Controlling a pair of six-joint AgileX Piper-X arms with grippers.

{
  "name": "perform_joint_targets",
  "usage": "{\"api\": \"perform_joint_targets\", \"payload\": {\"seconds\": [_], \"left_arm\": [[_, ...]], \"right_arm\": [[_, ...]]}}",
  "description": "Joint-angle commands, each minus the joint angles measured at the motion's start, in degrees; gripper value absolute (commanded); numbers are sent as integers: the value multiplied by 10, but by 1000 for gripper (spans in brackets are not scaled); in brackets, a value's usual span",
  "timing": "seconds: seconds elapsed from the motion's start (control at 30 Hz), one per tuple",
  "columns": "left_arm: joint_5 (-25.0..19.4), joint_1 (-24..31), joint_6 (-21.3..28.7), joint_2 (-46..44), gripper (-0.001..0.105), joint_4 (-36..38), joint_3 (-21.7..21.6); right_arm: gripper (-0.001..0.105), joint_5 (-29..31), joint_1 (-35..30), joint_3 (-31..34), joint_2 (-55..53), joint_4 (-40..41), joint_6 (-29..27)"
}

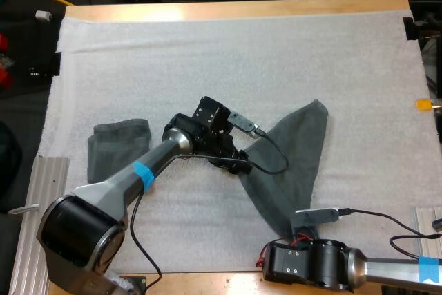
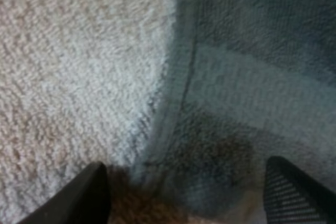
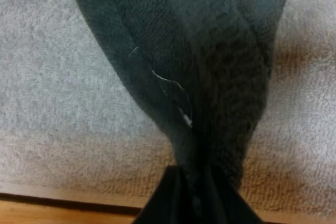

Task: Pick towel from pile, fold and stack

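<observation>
Limp towel (image 1: 297,143): right jaws clamped on its corner, left jaws apart over the hem, best gripped there.

Left arm (image 1: 117,184) and right arm (image 1: 387,271): silver-grey tubes with black rounded joints; a blue band (image 1: 143,173) round each

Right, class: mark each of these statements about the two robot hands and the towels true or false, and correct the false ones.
1. The right hand is shut on the spread towel. True.
2. The left hand grips that towel too. False: its fingers stand apart over the towel's hem.
3. A folded towel lies on the mat, apart from the spread one. True.
4. The spread towel hangs over the table's far edge. False: it lies around the mat's middle.
</observation>
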Motion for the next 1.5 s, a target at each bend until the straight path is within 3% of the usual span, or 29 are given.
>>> {"api": "perform_joint_targets", "payload": {"seconds": [0.0,0.33,0.53,0.73,0.93,1.27,1.47], "left_arm": [[-6,-1,0,-3,60,3,-4],[-10,-1,0,23,56,17,-4],[-10,-1,-1,28,34,31,-8],[-16,-1,-1,28,0,61,-28],[-18,-1,0,19,0,80,-45],[-19,-1,33,-98,0,88,-45],[-76,-1,49,-199,0,128,-45]], "right_arm": [[0,8,1,0,-3,8,3],[0,16,1,0,-3,7,4],[0,17,1,0,-3,6,7],[0,19,1,0,-3,4,6],[0,31,1,0,-3,4,6],[0,48,1,-3,-4,11,2],[0,108,0,-46,-40,107,2]]}}
